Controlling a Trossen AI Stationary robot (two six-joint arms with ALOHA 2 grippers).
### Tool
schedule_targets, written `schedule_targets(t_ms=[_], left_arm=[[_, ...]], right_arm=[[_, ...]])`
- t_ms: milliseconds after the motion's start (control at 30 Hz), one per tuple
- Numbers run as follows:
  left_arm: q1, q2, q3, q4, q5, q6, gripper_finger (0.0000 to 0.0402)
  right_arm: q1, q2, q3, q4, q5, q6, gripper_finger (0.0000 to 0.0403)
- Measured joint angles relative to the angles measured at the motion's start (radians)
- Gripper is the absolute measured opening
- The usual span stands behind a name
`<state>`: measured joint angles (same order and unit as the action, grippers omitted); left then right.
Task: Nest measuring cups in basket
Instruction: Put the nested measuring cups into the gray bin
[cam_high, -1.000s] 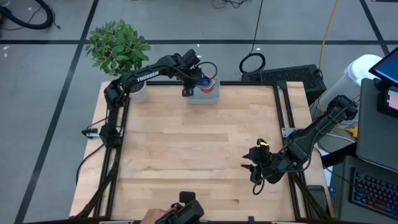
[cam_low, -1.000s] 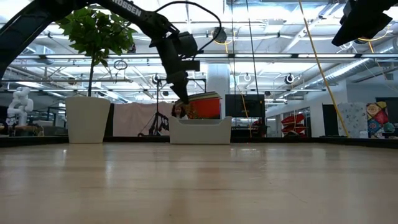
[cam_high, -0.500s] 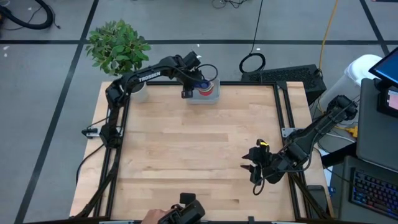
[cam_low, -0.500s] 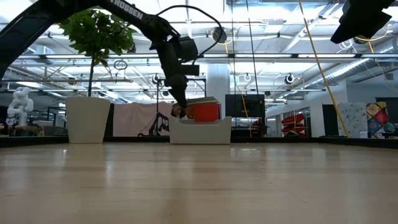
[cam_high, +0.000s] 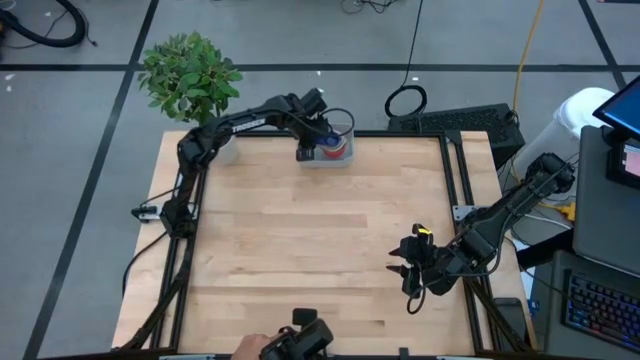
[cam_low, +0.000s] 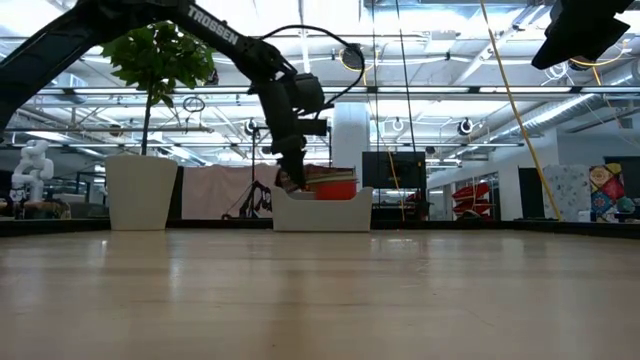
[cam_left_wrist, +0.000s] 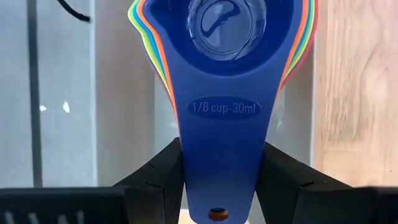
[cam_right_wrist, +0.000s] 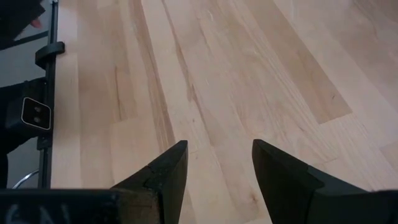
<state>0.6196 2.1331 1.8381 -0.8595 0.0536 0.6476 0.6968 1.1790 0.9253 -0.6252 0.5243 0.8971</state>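
Measuring cups (cam_left_wrist: 224, 74), stacked, sit in the basket (cam_high: 333, 158), handles gripped by the left tool (cam_left_wrist: 221, 180); right tool (cam_right_wrist: 214, 168) spread apart over the desk (cam_high: 320, 240).

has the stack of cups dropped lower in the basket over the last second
Yes. In the low view the stack of cups, held by the left gripper, now sits lower and flatter against the rim of the basket.

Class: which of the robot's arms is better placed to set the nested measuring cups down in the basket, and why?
Left. The left gripper already holds the measuring cups by the handles over the basket; the right gripper hangs open, far off.
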Motion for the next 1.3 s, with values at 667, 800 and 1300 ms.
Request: schedule_targets(t_ms=[667,800,1300], left_arm=[[0.015,0.022,0.0,-0.004,-0.012,-0.01,0.0154],[0.015,0.022,0.0,-0.004,-0.011,-0.011,0.0154],[0.015,0.054,0.0,0.009,-0.005,-0.018,0.0154]], right_arm=[[0.0,0.0,0.0,0.012,-0.001,0.0,0.0171],[0.0,0.0,0.0,0.015,-0.001,0.0,0.0171],[0.013,0.0,0.0,0.015,0.002,0.005,0.0171]])
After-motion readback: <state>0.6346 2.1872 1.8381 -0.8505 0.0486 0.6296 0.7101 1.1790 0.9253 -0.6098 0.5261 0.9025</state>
